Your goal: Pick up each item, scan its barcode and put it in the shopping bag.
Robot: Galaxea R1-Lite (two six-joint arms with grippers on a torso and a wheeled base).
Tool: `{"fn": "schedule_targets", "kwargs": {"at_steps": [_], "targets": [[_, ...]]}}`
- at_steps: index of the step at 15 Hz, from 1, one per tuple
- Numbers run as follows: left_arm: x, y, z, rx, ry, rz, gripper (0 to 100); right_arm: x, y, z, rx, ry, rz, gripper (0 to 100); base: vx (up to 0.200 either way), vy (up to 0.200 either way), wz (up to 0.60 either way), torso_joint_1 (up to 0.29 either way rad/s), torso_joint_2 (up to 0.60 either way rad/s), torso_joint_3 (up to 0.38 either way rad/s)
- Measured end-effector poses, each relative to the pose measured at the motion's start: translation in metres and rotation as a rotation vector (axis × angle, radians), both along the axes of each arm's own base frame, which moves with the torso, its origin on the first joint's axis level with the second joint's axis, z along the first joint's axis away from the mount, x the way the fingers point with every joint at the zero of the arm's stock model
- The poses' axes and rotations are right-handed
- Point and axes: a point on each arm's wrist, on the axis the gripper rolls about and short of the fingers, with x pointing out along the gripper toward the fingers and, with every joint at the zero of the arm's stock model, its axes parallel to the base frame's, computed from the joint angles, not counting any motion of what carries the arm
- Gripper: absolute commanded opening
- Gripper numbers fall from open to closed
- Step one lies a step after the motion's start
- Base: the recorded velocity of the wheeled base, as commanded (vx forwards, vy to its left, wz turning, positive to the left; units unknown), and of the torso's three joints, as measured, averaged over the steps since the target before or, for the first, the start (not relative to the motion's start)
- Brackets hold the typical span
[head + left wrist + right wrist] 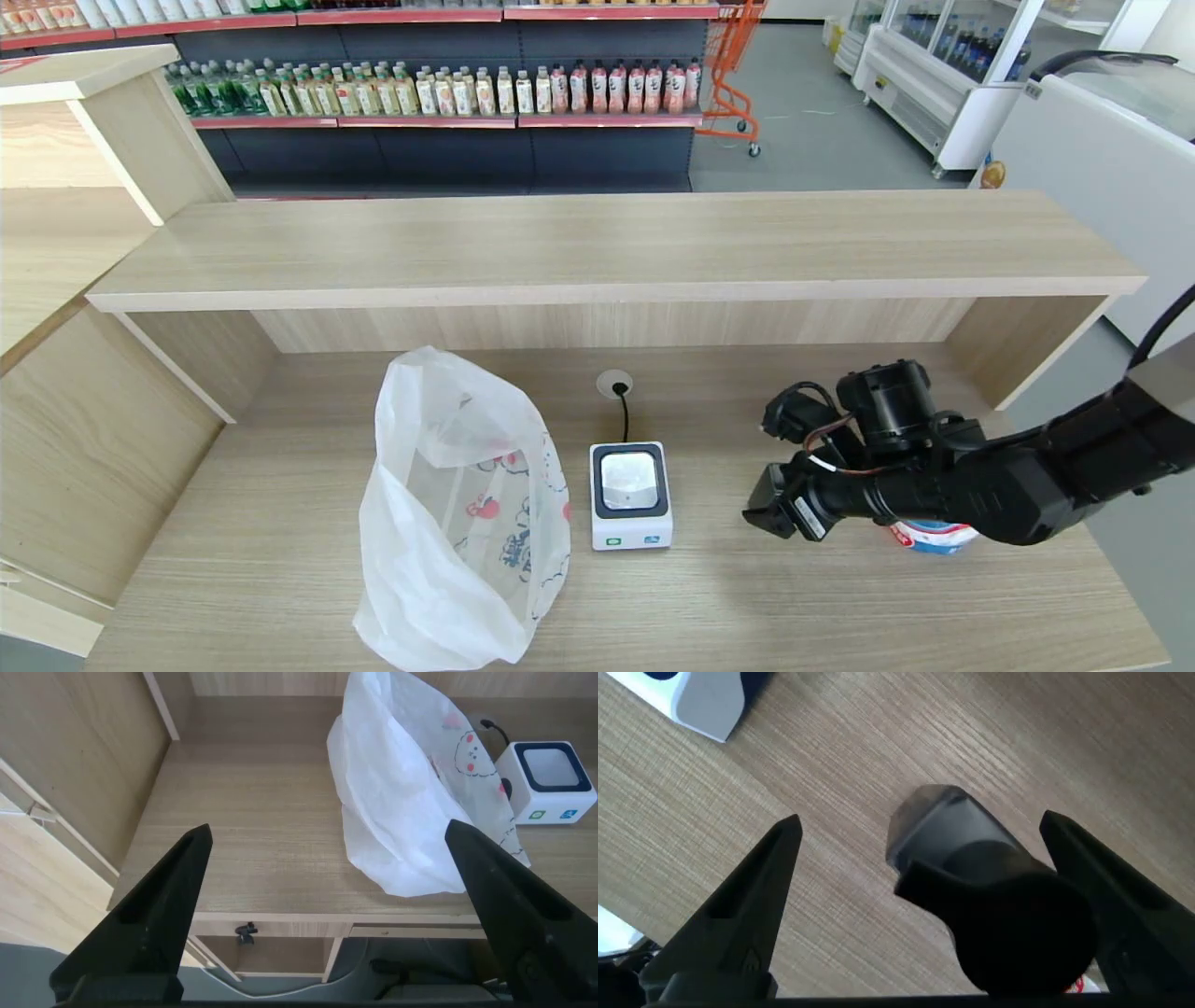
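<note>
Left gripper [327, 919] with jaws spread wide over the counter's [280, 560] near edge, white shopping bag [462, 523] standing open, barcode scanner [630, 495] just beside it, right gripper [929, 919] with jaws wide apart above the counter, white-and-blue tub [934, 539] on the counter beneath the right arm

Place: a shop, seen from the checkout counter [616, 252]
Goods: shelves [429, 121] with rows of bottled drinks [485, 91]
Aisle: orange trolley [733, 65], glass-fronted coolers [943, 103]
Till: barcode scanner [630, 495] beside shopping bag [462, 513]
</note>
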Motion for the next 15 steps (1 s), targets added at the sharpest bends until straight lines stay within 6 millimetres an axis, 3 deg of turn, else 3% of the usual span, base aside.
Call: {"fn": "schedule_targets", "kwargs": {"at_steps": [5,6,12,15], "targets": [[0.0,0.0,0.0,0.0,0.0,0.0,100,0.01,0.009,-0.012,-0.014,-0.009,0.031,100,0.0,0.0,0.0,0.0,0.0,0.0],[0.0,0.0,0.0,0.0,0.0,0.0,100,0.013,0.01,-0.014,-0.008,-0.02,0.031,0,0.0,0.0,0.0,0.0,0.0,0.0],[0.0,0.0,0.0,0.0,0.0,0.0,100,0.017,0.018,-0.015,0.031,-0.02,0.017,0,0.0,0.0,0.0,0.0,0.0,0.0],[0.0,0.0,0.0,0.0,0.0,0.0,100,0.009,0.016,-0.005,0.097,-0.007,-0.037,0,0.0,0.0,0.0,0.0,0.0,0.0]]}}
